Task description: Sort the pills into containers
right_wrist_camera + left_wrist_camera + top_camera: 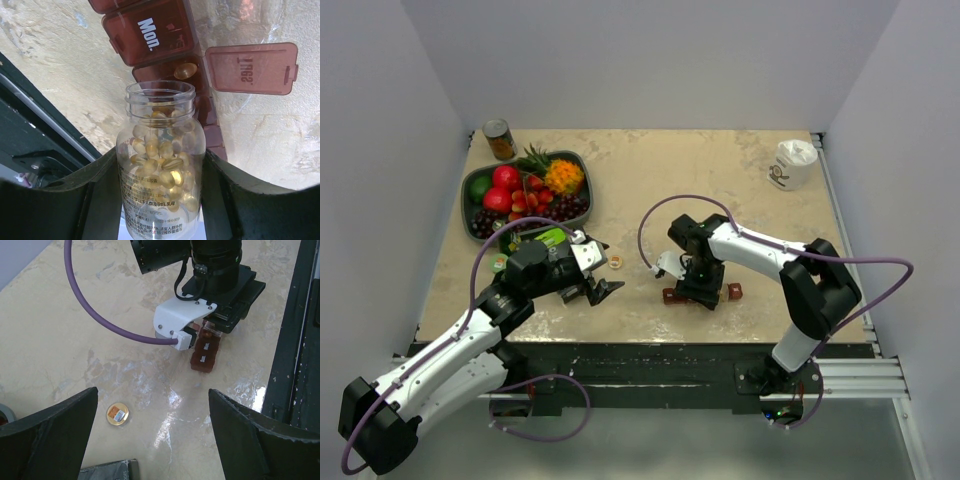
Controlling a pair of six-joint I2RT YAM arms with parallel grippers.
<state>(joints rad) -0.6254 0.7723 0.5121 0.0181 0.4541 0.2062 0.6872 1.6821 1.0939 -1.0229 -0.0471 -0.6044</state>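
Yellow pills [160, 150] could be spilled past the open box [155, 75] if the bottle [160, 97] squeezed in the right gripper [160, 170] is tipped fast, while the left gripper [152, 400] is spread wide, empty.

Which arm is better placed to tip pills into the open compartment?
Right: the right gripper grips the uncapped bottle of pills, its mouth just short of the organizer's open Tuesday compartment. The left gripper hangs open and empty, away from it.
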